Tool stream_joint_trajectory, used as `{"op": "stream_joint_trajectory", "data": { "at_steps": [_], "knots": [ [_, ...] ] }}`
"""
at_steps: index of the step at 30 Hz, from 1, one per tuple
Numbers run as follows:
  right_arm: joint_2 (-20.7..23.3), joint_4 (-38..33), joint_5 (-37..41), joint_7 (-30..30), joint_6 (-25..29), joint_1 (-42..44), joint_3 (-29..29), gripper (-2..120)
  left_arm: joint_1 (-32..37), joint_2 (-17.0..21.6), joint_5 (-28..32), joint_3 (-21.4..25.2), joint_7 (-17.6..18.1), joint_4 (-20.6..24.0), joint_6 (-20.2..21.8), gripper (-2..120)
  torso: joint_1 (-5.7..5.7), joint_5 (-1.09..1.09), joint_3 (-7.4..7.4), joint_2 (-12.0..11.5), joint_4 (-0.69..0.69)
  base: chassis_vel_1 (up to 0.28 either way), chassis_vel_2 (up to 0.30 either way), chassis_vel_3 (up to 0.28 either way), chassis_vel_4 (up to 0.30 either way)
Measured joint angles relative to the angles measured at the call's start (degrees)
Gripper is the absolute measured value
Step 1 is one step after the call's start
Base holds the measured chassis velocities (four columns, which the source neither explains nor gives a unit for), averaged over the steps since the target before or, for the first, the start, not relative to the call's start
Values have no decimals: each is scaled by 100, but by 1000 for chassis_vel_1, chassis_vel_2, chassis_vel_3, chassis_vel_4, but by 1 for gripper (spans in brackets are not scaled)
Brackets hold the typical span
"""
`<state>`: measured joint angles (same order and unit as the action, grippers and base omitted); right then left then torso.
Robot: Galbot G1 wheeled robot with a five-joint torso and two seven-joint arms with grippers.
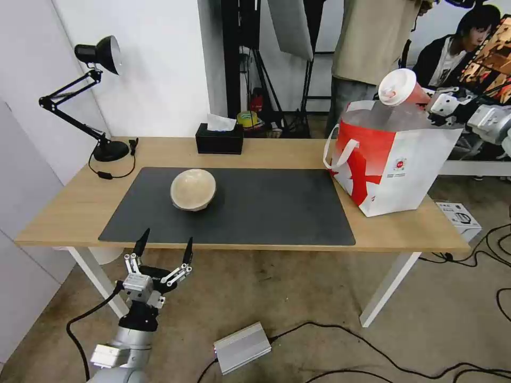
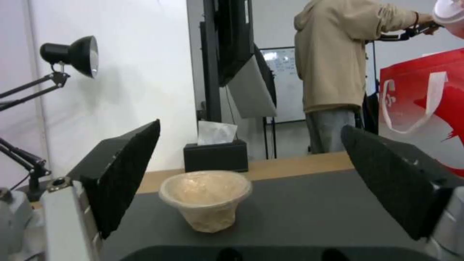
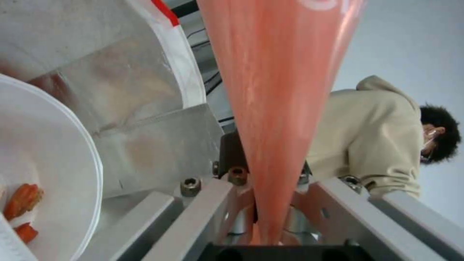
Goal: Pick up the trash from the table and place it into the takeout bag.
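Red drink cup [image 1: 403, 90], white lid toward the robot and tilted, long axis slanting up out of the right tool [image 1: 432, 103], clamped at its lower end. Held directly over the open mouth of the takeout bag [image 1: 391, 159], at the far right end of the desk [image 1: 80, 202]. In the right wrist view, cup body [image 3: 270, 108] running up from between the fingers [image 3: 338, 195], silver lining just beside it and the white bowl [image 3: 53, 163] with red scraps already inside the bag. Judged: cup over the opening, release or a short drop straight down left to do; risk of the tilted cup catching the bag's rim or tipping onto the bowl.

Beige open bowl [image 1: 193, 189] on the dark grey mat [image 1: 266, 213], toward its left half, well apart from the bag. Nearer by far to the left tool [image 1: 164, 246], waiting just off the desk's near edge with fingers spread wide apart and pointed at the bowl; seen between those fingers [image 2: 125, 174] in the left wrist view, bowl [image 2: 205, 199] dead ahead.

Black tissue box [image 1: 219, 139] at the far edge, desk lamp [image 1: 101, 96] at the far left corner. Beyond the desk, a person in a beige top, touching nothing of the task. Cables and a grey box on the floor.
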<state>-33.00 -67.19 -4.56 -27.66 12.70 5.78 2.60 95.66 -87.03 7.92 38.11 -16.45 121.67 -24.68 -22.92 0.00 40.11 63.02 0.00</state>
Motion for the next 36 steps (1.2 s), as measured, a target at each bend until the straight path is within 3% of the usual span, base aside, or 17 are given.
{"op": "stream_joint_trajectory", "data": {
  "at_steps": [36],
  "knots": [
    [-295, 490, -279, -33, 33, -324, 345, 1, -25, 144, 141, 39, -45, -29, -5, 100, 0, 0, 0, 0, 0, 0, 0, 0, 0]
  ]
}}
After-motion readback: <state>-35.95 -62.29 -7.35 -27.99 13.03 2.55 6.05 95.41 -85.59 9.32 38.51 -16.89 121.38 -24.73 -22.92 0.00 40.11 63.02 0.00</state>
